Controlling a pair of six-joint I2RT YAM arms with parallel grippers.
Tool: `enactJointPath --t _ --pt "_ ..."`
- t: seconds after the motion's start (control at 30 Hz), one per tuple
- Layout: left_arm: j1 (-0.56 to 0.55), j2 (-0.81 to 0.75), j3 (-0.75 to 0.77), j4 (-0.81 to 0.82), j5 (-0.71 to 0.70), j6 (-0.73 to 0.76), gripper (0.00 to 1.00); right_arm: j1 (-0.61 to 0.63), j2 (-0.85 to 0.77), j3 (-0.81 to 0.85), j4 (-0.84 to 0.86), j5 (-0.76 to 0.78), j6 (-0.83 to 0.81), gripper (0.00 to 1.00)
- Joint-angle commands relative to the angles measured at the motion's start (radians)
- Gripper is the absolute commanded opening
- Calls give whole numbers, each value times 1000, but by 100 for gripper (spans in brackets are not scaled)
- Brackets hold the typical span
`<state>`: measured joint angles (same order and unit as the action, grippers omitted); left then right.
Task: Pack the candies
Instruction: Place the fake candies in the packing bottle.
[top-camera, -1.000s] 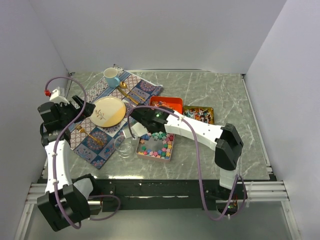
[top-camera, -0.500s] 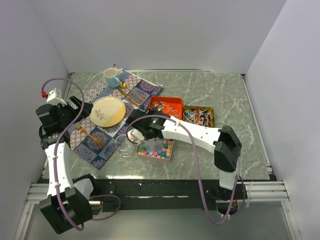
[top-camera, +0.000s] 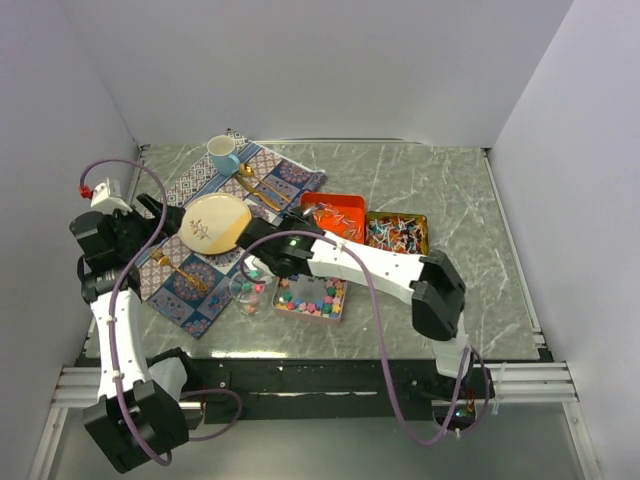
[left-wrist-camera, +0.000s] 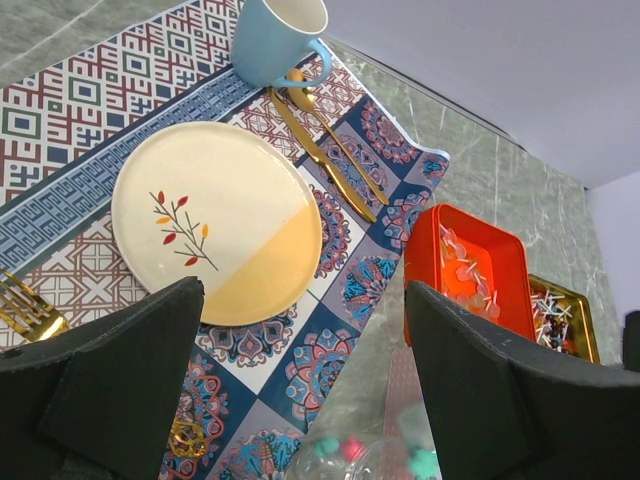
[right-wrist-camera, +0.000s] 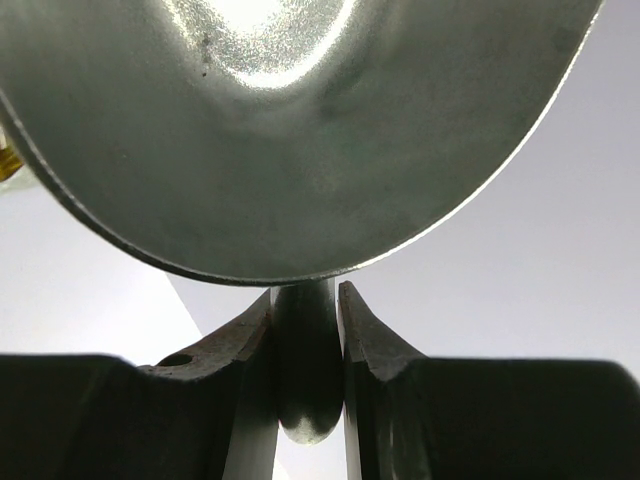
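Note:
Pastel candies fill a flat metal tin near the table's middle. A few candies lie in the clear glass to its left, seen also in the left wrist view as candies at the bottom edge. My right gripper hangs right over the glass, shut on the handle of a silver scoop, whose bowl fills the right wrist view above the gripper. Wrapped candies sit in the orange tin and the gold tin. My left gripper stands open and holds nothing, over the placemat, left of the glass.
A patterned placemat carries a cream and yellow plate, a blue mug, gold cutlery and a gold fork. The left arm stands by the left wall.
My right arm has swung left with the scoop, from above the tin of pastel candies to above the glass. Candies now show in the glass. The left arm has shifted slightly.

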<state>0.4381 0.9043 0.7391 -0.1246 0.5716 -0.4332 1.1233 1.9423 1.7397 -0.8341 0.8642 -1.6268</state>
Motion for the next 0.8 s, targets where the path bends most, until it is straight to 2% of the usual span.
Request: enactJointPath --t 0.0,0.33,0.4,0.47,0.57,0.6,0.63,0.7,0.77 --pt "5 -31 0 23 25 -10 88 20 59 127 9 82 19 0" --pt "7 -48 -15 33 42 -25 88 44 20 106 -16 99 25 0" --pt "5 -45 -7 28 43 -33 88 41 24 150 -25 93 57 0" --pt "4 -41 -3 34 54 -50 88 33 40 219 -103 91 105 0" --pt "-10 -18 -1 55 96 -67 87 -11 104 449 -316 69 255 0" --pt "-18 1 6 60 100 -67 87 -29 139 560 -380 50 353 0" --pt "-38 13 14 60 100 -62 87 -75 148 593 -478 39 402 0" --pt "-55 56 48 57 99 -59 86 -135 135 607 -566 -19 543 0" --pt "-85 88 77 49 102 -55 86 -242 95 536 -602 -100 622 0"
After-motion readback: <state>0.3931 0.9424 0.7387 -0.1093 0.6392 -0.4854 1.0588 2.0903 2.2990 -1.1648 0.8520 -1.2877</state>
